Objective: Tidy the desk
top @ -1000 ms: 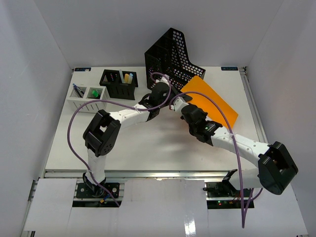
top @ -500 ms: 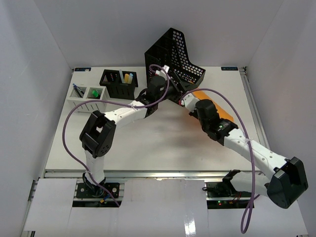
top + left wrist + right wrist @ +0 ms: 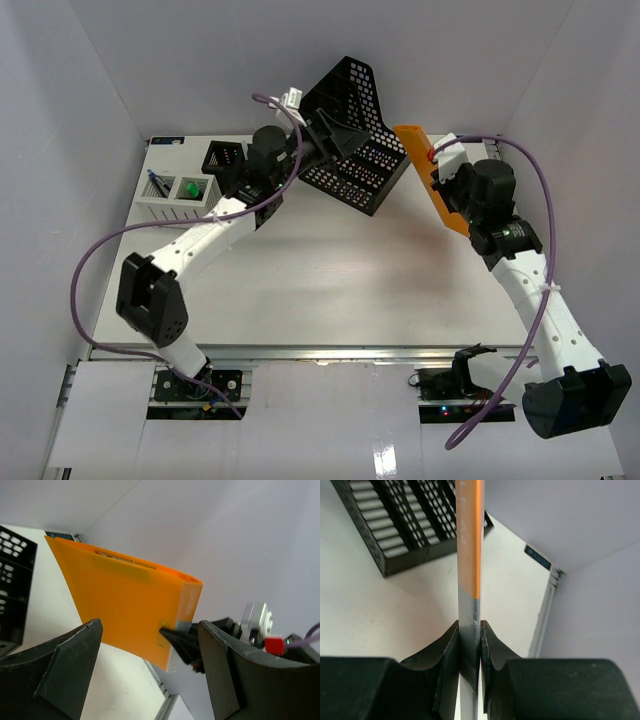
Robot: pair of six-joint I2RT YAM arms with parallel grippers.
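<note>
My right gripper is shut on the grey spine of an orange folder. It holds the folder on edge above the back right of the white desk. The black mesh file rack stands at the back middle, its open front facing the folder. My left gripper hovers at the rack's left side. It is open, with nothing between its fingers, and faces the folder.
A black mesh pen holder and a white divided organizer with a green item sit at the back left. White walls enclose the desk. A metal rail runs along its right edge. Purple cables loop over both arms.
My right arm lifted the orange folder off the desk and swung it right, now on edge. My left arm moved back and left and its jaws opened. The rack's base is now less covered.
</note>
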